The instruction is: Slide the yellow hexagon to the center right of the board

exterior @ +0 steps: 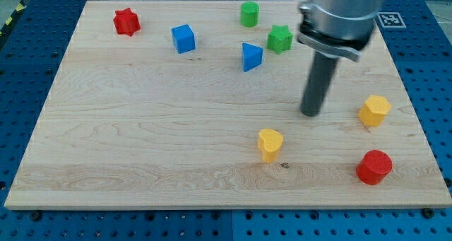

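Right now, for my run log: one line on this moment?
tip: clear, left of yellow hexagon block | hexagon: center right | wooden board

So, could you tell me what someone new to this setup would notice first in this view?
Probably the big arm coming down from the view's top right, my tip resting on the wooden board, apart from every block. Just right of it sits the yellow hexagon, with a red cylinder below it. The yellow heart lies lower left of the tip.
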